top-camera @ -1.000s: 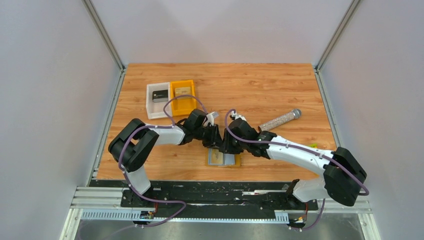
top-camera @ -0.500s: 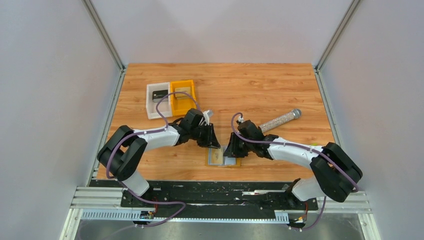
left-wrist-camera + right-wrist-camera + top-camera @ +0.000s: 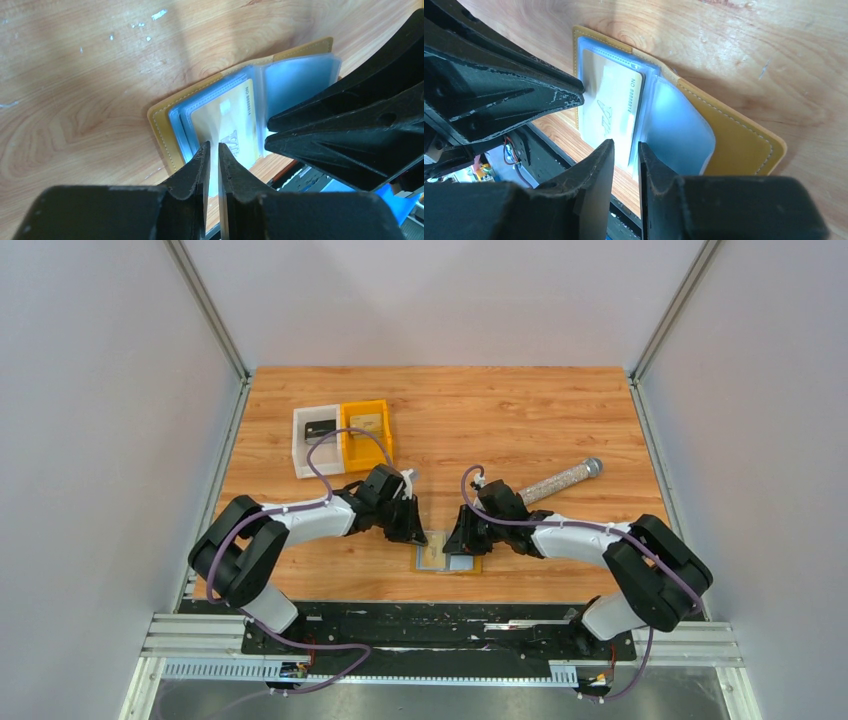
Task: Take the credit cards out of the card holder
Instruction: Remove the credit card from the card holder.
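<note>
The wooden table fills the middle of the top view. The left arm reaches in from 8 o'clock and the right arm from 4 o'clock, and they meet low near the table's 6 o'clock edge. At 10 o'clock a white bin and an orange bin sit touching side by side, each with a small item inside (too small to name). A glittery tube lies at 3 o'clock, slanted.

The card holder lies open and flat at 6 o'clock, close to the near edge, with its tan cover down and its clear-blue sleeves up. A pale gold card sits in the left-hand sleeve stack. The right-hand sleeve looks bare.

The left gripper comes down at the holder's 11 o'clock corner. In its wrist view the jaws are almost together with only a thin slit between them, the tips over the card's edge. I cannot tell whether it pinches anything.

The right gripper comes down at 1 o'clock. Its jaws also stand narrowly apart, tips above the card's near edge, and I cannot tell whether it grasps.
</note>
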Action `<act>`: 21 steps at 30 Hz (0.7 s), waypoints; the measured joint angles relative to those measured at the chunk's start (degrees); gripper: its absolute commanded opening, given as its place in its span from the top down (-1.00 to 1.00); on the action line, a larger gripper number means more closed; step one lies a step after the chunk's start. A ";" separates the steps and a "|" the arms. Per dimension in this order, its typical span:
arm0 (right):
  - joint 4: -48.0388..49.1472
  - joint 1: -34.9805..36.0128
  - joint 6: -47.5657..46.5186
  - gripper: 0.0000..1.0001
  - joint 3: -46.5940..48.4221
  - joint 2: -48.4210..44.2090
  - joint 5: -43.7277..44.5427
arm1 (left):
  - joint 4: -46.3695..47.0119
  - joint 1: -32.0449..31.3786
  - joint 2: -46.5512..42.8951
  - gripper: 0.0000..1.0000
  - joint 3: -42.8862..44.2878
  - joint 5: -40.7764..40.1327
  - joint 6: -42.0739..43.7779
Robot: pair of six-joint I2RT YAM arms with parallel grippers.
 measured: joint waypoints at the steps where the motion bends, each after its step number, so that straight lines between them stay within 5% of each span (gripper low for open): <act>1: 0.24 0.00 0.00 0.50 -0.11 0.09 -0.11 | -0.15 0.00 -0.26 0.65 -0.35 -0.04 0.17; 21: 4.13 0.00 0.48 0.57 -1.03 2.75 -0.44 | 1.03 0.00 -1.14 0.70 -2.10 0.22 0.11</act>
